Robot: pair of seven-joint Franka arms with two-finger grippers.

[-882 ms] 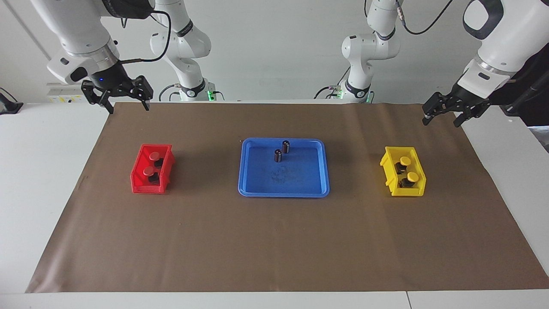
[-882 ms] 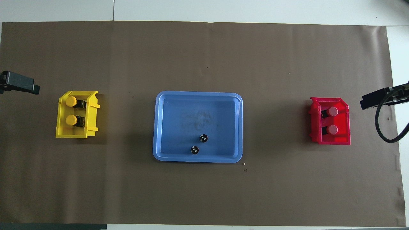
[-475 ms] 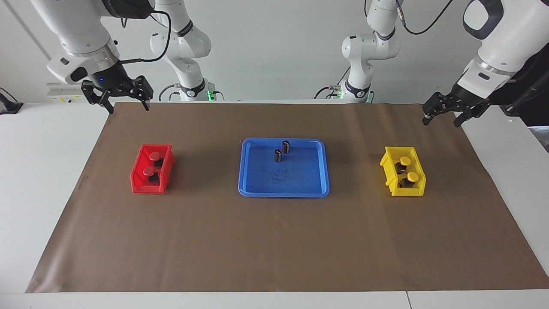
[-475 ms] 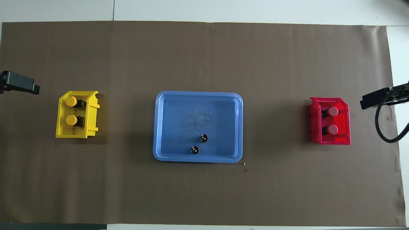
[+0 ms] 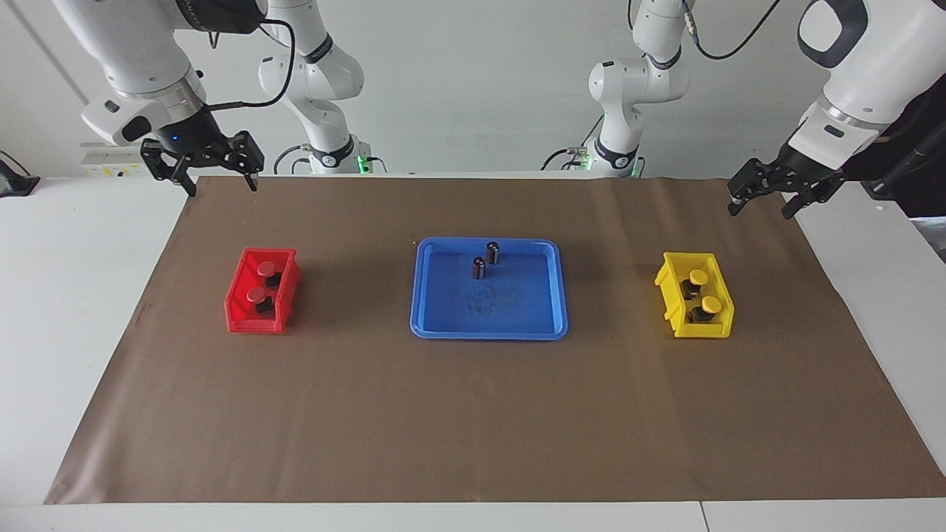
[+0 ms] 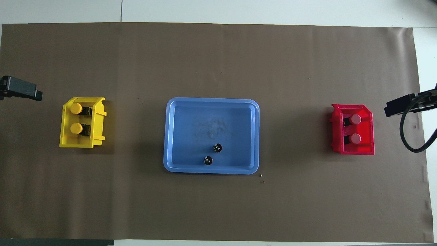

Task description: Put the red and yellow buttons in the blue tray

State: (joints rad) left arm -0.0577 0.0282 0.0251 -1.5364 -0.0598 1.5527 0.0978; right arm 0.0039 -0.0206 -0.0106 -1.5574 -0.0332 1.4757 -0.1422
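Two red buttons sit in the red bin toward the right arm's end of the table. Two yellow buttons sit in the yellow bin toward the left arm's end. The blue tray lies between the bins and holds no buttons. My right gripper is open and empty, raised over the mat's edge near the robots. My left gripper is open and empty, raised over the mat, above the yellow bin's end. Both arms wait.
Two dark capless cylinders stand upright in the tray's part nearest the robots. A brown mat covers the table. The bins also show in the overhead view: yellow, red.
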